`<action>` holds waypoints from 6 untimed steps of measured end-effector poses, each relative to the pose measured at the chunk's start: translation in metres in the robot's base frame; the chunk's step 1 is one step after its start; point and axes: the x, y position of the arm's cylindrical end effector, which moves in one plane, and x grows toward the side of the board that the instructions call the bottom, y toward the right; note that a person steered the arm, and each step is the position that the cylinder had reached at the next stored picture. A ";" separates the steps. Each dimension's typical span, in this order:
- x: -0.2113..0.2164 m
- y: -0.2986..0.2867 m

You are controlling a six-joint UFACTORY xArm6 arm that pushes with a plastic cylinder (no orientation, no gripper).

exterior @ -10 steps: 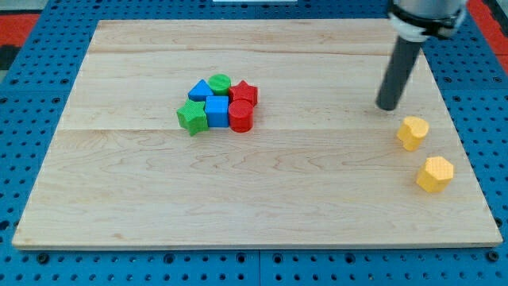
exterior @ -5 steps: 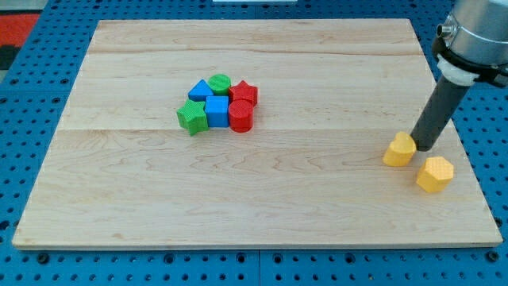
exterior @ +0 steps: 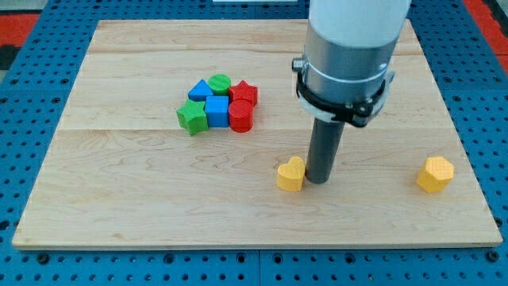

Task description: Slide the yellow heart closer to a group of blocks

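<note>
No text, label, brand, number or sign can be read anywhere in the view: the wooden worktop (exterior: pixel 159 206) is bare wood grain, the coloured blocks carry no markings, and the arm's grey housing (exterior: pixel 349 48) shows no legible lettering

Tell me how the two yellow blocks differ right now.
The yellow heart is heart-shaped; the yellow hexagon is six-sided. My tip sits against the heart's right side, while the hexagon stands alone by the board's right edge. The heart lies nearer the block cluster. Both are yellow and similar in size.
</note>
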 end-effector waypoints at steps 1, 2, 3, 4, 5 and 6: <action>0.011 -0.026; 0.005 -0.073; -0.014 -0.091; -0.032 -0.091; -0.035 -0.085; -0.035 -0.063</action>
